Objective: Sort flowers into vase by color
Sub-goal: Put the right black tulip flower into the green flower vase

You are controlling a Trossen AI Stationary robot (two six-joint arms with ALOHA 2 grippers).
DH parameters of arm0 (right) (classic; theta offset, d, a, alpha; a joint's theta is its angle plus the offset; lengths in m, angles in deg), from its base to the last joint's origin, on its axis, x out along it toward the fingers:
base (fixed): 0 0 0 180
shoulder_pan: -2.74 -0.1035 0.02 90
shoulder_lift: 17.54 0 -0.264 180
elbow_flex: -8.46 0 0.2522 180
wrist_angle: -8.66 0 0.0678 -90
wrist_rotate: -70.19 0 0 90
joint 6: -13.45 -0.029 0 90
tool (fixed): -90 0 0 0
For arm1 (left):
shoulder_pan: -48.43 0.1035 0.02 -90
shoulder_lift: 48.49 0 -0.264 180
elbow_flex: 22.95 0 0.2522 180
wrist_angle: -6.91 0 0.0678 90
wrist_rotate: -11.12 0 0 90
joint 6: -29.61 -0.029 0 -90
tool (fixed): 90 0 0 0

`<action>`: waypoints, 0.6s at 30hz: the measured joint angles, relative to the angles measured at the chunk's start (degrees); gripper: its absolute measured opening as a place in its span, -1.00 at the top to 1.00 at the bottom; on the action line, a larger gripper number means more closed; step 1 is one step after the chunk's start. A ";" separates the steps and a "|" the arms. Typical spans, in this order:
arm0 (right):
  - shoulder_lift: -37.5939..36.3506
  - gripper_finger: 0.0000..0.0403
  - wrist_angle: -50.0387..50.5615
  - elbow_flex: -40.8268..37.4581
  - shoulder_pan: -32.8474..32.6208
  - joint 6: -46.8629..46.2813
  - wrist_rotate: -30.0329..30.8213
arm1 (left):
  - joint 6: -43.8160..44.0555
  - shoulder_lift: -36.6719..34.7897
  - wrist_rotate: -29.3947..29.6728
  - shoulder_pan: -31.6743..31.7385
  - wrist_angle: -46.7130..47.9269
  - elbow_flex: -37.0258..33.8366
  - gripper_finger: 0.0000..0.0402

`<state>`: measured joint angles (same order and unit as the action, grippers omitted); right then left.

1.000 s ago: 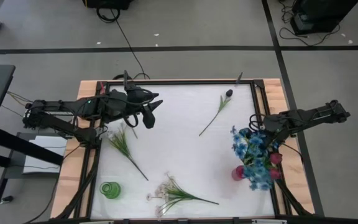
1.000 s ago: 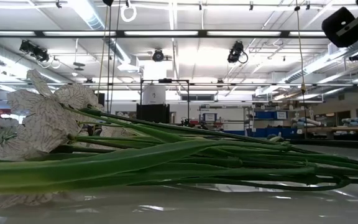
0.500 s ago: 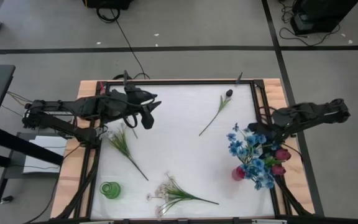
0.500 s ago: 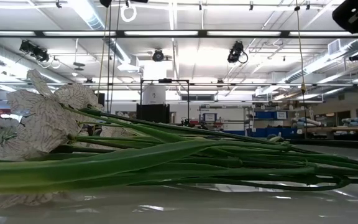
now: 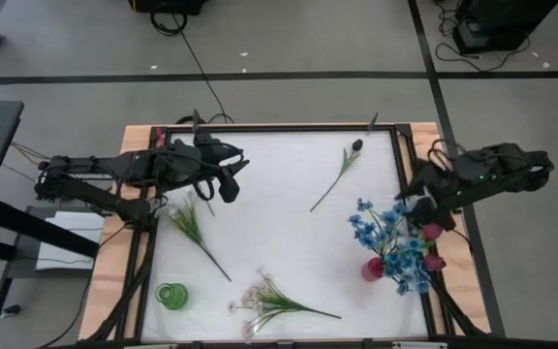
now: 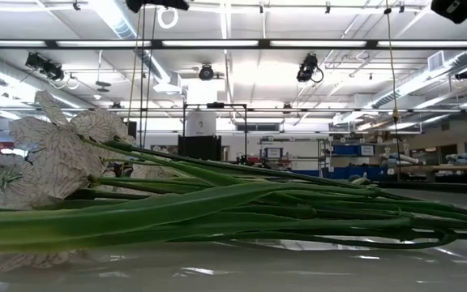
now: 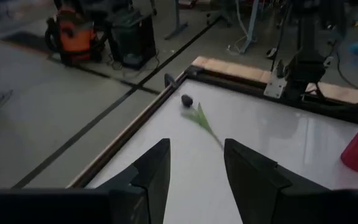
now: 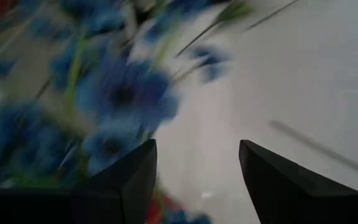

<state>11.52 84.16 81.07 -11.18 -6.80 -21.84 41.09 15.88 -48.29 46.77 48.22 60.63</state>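
Right gripper [image 5: 413, 190] — you've just let go, jaws now wide and empty, blue flowers [image 5: 387, 242] standing in the red vase [image 5: 372, 269]; left gripper [image 5: 229, 181] part-open, empty — dark bud [image 5: 356, 145] awaits sorting.

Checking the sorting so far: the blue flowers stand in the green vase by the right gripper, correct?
Not quite: the blue flowers stand in the red vase by the right gripper. The high view shows the green vase holding nothing.

- The right end effector [image 5: 417, 190] now stands open and pulled back from the blue flowers [image 5: 392, 244].
- The blue flowers lean further toward the worktop's [image 5: 279, 223] middle.
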 joint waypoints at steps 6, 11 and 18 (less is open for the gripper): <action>0.62 -0.17 -0.41 2.30 0.73 -8.96 20.47 | 5.71 -0.79 -1.49 4.54 9.71 -0.09 0.23; 4.90 -0.15 -0.37 2.15 3.12 -17.84 33.51 | 5.38 -0.92 -7.53 9.42 12.07 -0.07 0.23; 15.86 -0.13 -4.89 2.03 10.33 -25.99 35.42 | 4.20 -0.92 -12.71 15.67 11.67 -0.07 0.23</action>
<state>27.38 79.27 83.11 -0.85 -32.79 13.57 45.29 14.95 -61.00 62.44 59.89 60.56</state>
